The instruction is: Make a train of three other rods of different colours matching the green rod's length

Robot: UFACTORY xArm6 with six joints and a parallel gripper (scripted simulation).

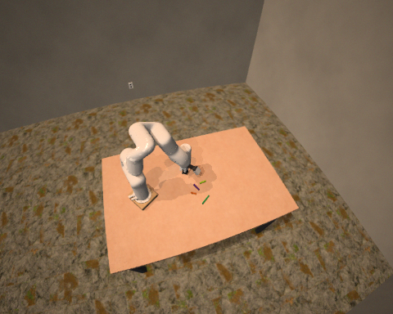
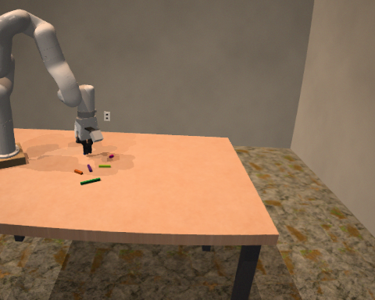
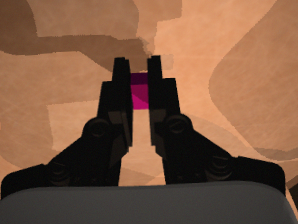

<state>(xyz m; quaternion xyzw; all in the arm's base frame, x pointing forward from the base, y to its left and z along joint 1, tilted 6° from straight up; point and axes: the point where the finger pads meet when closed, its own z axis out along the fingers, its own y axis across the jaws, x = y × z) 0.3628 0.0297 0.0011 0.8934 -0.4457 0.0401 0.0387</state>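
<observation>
My gripper [image 1: 185, 172] [image 2: 87, 153] [image 3: 139, 76] is shut on a magenta rod [image 3: 140, 97], low at the table behind the other rods; whether the rod touches the table cannot be told. A second magenta rod [image 2: 111, 156] lies to the gripper's right in the exterior view. The lime rod [image 1: 203, 182] [image 2: 105, 166], purple rod [image 1: 196, 187] [image 2: 90, 168] and orange rod [image 1: 193, 193] [image 2: 78, 172] lie apart at different angles. The green rod [image 1: 205, 199] [image 2: 91, 181] lies nearest the front. No blue rod shows.
The table [image 1: 241, 176] [image 2: 183, 187] extends around the rods. The robot's base plate [image 1: 151, 200] [image 2: 7, 162] stands left of them. The arm reaches over the table and its shadow falls around the gripper.
</observation>
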